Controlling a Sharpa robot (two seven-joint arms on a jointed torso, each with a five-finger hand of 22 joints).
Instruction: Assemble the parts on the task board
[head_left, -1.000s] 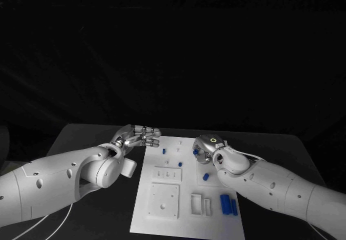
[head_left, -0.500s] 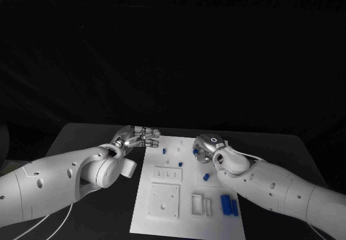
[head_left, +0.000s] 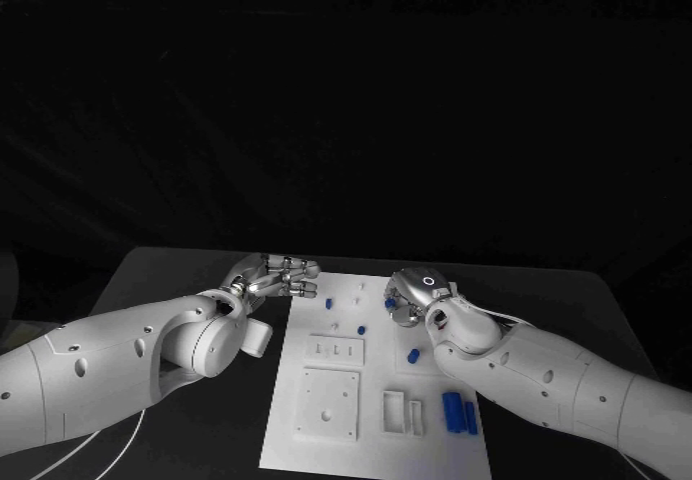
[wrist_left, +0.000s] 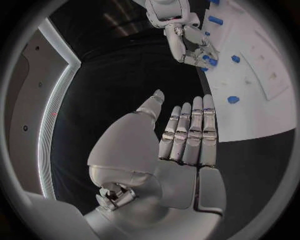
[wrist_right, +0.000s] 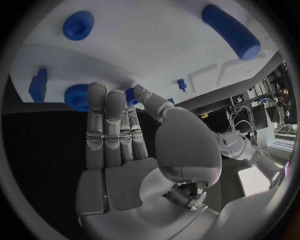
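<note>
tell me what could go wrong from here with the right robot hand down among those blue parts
1. The right robot hand has its fingertips crowded against small blue parts at the task board edge; moving the one it grips could nudge a neighbour off its seat.
2. The head view shows those fingertips only small, so a poor pinch might go unnoticed.
3. The left robot hand hovers flat beside the board, not bracing it, so the board may slide.

A black counter (head_left: 188, 275) carries everything; thin white cables (head_left: 108, 440) trail across the counter's near left corner.
</note>
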